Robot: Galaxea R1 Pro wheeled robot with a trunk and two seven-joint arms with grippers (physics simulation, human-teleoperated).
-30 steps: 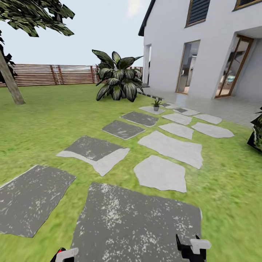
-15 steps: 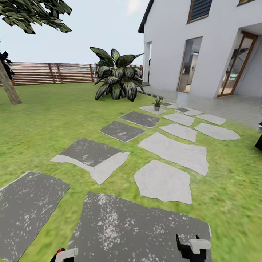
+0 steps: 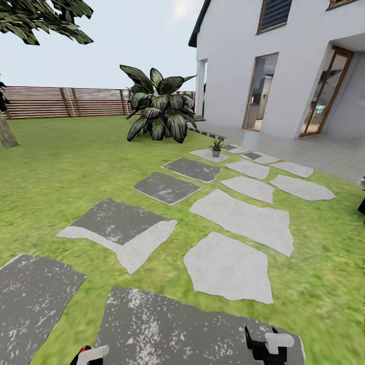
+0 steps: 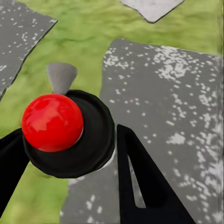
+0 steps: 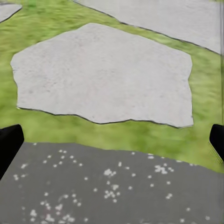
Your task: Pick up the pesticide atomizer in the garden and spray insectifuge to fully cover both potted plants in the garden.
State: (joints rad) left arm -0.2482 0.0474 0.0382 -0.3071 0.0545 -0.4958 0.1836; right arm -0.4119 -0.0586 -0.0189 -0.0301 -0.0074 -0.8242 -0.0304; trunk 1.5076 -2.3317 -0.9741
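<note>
Green lawn [image 3: 61,172] spreads out ahead of you in the garden, crossed by grey stepping stones [image 3: 242,220] that lead toward a grey paved patio [image 3: 304,147] beside a white house [image 3: 238,66]. A brown slatted fence [image 3: 66,101] closes off the far side, and a huge dark plant with broad striped leaves [image 3: 159,109] stands in front of it.

One of the potted plants [image 3: 216,147], a small rosette in a tiny grey pot, sits far ahead of you on a pale stone near the patio edge, well apart from both arms. Part of a tree trunk [image 3: 6,134] shows at the far left under dark foliage.

Your left gripper [image 4: 65,154] has its black fingers [image 4: 140,182] closed around the pesticide atomizer [image 4: 70,133], whose round black body and glossy red top sit between them, with a grey nozzle pointing away over the grass. In the head view this gripper shows at the bottom edge, above a dark speckled stone.

Your right gripper [image 5: 112,140] hangs with its fingers [image 5: 9,144] spread wide, nothing between them. Below it lie the dark speckled stone [image 5: 107,186], a strip of grass and a pale stone [image 5: 102,74].
</note>
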